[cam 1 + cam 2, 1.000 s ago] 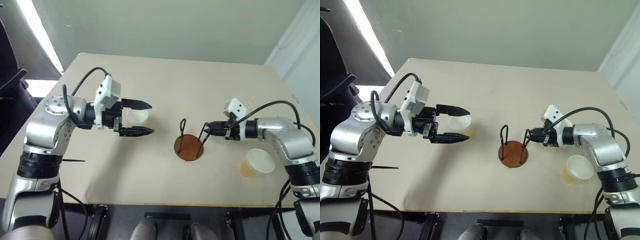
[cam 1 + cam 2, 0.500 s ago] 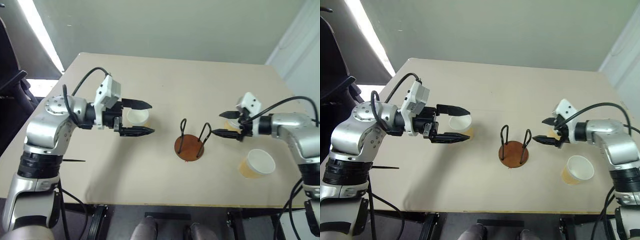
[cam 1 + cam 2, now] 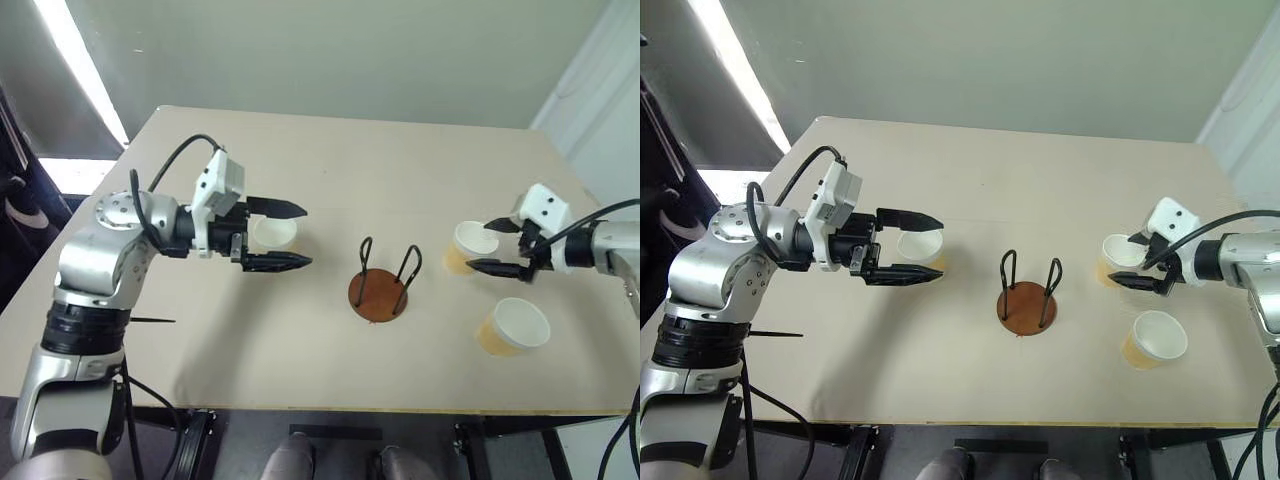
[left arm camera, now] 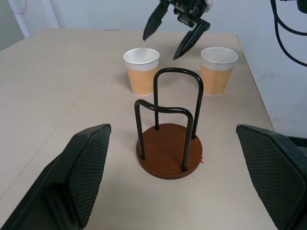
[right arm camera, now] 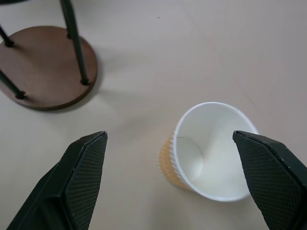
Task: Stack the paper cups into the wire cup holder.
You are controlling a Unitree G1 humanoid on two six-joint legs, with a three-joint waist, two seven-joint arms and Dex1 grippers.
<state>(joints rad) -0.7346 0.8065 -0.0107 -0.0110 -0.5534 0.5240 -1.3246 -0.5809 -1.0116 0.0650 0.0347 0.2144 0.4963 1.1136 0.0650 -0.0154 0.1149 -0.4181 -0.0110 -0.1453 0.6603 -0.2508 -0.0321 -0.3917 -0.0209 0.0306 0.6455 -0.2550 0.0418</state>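
Three tan paper cups stand upright on the beige table (image 3: 330,150). One cup (image 3: 273,234) sits on the left, seen from above between the fingers of my left gripper (image 3: 302,236), which hangs open; nothing lies between those fingers in the left wrist view. The wire cup holder (image 3: 378,292), a brown disc with two black loops, stands empty mid-table. My right gripper (image 3: 480,246) is open with its fingers well above a second cup (image 5: 211,151). The third cup (image 3: 512,326) stands nearer the front edge. The left wrist view shows the holder (image 4: 169,143) and the right gripper (image 4: 160,47) beyond it.
The table's front edge runs close below the third cup, and its right edge lies just past my right arm. A dark object (image 3: 15,190) stands off the table's left side. Bare tabletop stretches behind the holder.
My right gripper has opened and swung right, away from the holder's wire loop, to hover above the second cup. The left arm and all the cups have stayed put.
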